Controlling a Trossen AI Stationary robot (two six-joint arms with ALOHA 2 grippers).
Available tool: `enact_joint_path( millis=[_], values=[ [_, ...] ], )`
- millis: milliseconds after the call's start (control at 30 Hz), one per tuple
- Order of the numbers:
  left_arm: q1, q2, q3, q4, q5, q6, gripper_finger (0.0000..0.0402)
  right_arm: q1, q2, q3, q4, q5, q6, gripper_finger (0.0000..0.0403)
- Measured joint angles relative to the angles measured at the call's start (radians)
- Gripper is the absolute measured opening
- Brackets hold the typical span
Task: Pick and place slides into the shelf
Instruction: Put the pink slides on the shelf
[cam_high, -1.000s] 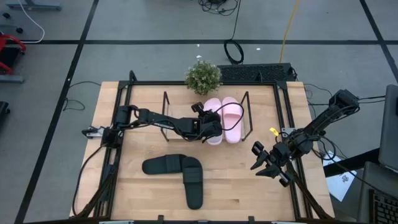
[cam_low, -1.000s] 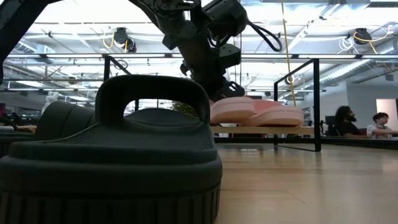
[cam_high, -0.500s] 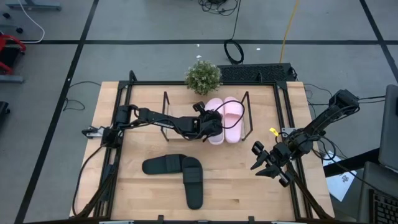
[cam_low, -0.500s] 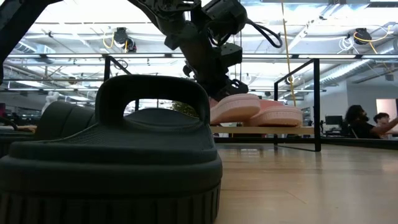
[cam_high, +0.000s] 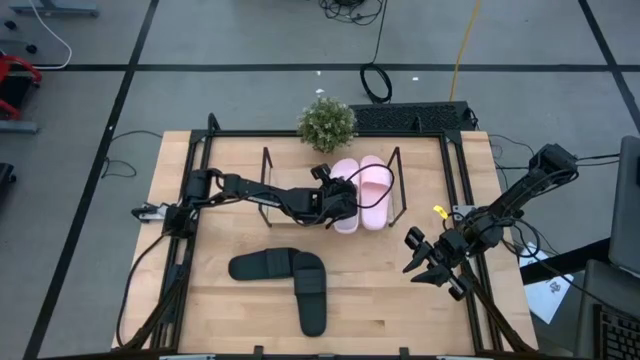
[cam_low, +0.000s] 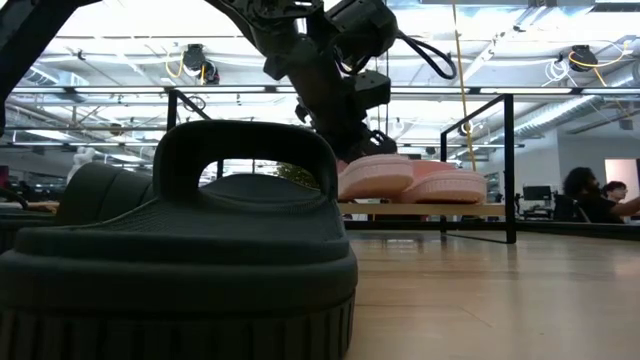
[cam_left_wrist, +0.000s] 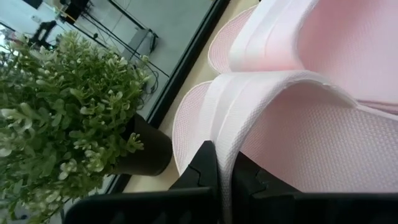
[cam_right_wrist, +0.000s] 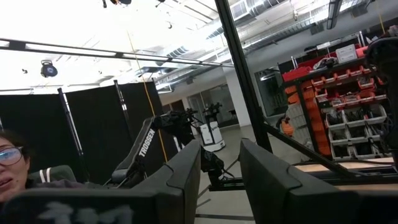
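Two pale pink slides (cam_high: 372, 190) lie side by side in the shelf (cam_high: 266, 172), a wire-framed rack at the table's far middle. My left gripper (cam_high: 337, 204) reaches in from the table's left and is shut on the left pink slide (cam_high: 345, 193). In the low view that slide (cam_low: 375, 175) sits close over the shelf board (cam_low: 470, 208); whether it rests there I cannot tell. Two black slides (cam_high: 275, 266) (cam_high: 312, 298) lie flat on the table's near middle. My right gripper (cam_high: 425, 262) hovers open at the table's right edge. My left gripper (cam_left_wrist: 225, 186) pinches the left pink slide's wide strap (cam_left_wrist: 227, 146) at its edge, one finger (cam_left_wrist: 202, 171) under the strap and one (cam_left_wrist: 252, 180) outside it. The fingers come from the table's left, slanting down. The slide stays about level beside the other pink one.
A small potted plant (cam_high: 327, 122) stands just beyond the shelf's far side. The black table rails (cam_high: 452, 180) frame the wood top. One black slide (cam_low: 180, 250) fills the low view's foreground. People sit in the room behind (cam_low: 590, 190). Bare wood lies between the shelf and the black slides.
My left gripper has barely moved, still shut on the left pink slide. The slide has barely moved either.
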Motion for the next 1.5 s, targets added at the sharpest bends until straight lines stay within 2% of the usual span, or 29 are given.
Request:
enact_joint_path(
  millis=[267, 733, 1000, 1500],
  values=[
    [-0.011, 0.062, 0.004, 0.057, -0.022, -0.004, 0.0, -0.002, 0.0, 0.0, -0.012, 0.001, -0.001, 0.0105],
    [0.005, 0.056, 0.024, 0.094, -0.031, 0.071, 0.0, -0.021, 0.0, 0.0, -0.032, 0.001, -0.004, 0.0105],
    [0.03, 0.056, 0.024, 0.103, -0.031, 0.058, 0.0, -0.021, 0.0, 0.0, -0.044, 0.0, -0.003, 0.0105],
    [0.009, 0.056, 0.026, 0.138, 0.023, 0.049, 0.0, -0.022, 0.0, 0.0, -0.042, 0.0, -0.004, 0.0105]
  ],
)
